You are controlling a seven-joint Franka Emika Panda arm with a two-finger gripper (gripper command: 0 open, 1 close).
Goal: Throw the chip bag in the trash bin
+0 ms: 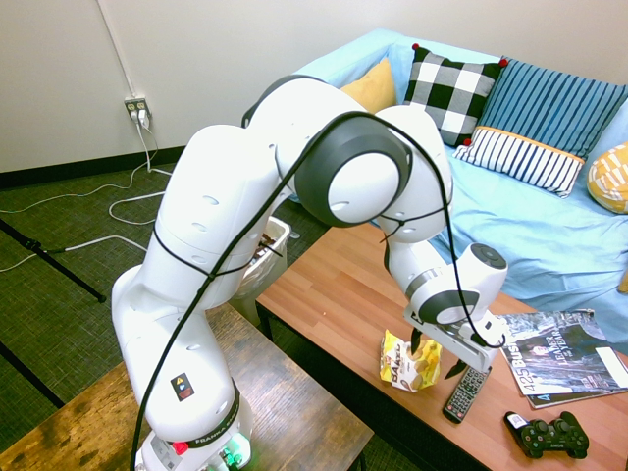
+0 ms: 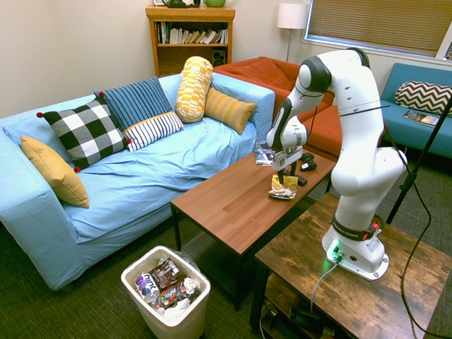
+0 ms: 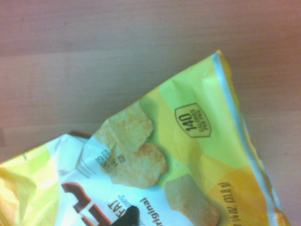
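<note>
The claw (image 1: 433,355) is down at the chip bag (image 1: 408,363), its two dark fingers spread apart, one on each side of the bag's upper edge, though I cannot tell if they touch it. The bag lies crumpled on the wooden coffee table (image 2: 233,205), right under the claw. A remote (image 1: 465,392) lies just beside the claw. The trash bin (image 2: 167,300) stands on the floor well away from the claw, off the table's far end.

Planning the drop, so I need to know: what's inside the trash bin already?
The trash bin holds dark wrappers with white lettering and crumpled white paper, piled near the rim. Whatever lies beneath that top layer is covered.
</note>
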